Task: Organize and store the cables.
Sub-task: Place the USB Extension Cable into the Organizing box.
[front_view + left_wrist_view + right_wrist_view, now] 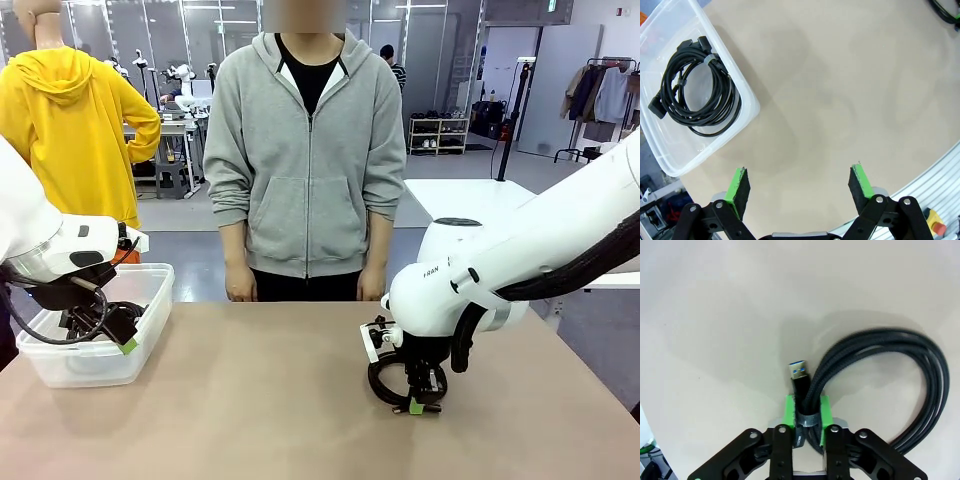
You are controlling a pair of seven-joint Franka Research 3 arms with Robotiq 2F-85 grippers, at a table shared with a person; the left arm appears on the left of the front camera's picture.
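A coiled black cable (880,385) with a blue-tipped plug lies on the tan table (250,400). My right gripper (806,412) is shut on its bound part, and the loops fan out to the right. From the front, that gripper (425,400) points down at the table's right side with the coil (385,380) under it. Another black cable coil (697,92) lies in the clear plastic bin (742,120). My left gripper (800,187) is open over bare table beside the bin, holding nothing; in the front view it (115,330) hangs over the bin (70,365).
A person in a grey hoodie (305,160) stands at the table's far edge with both hands down. The bin sits at the table's left end. Bare tabletop lies between the two arms.
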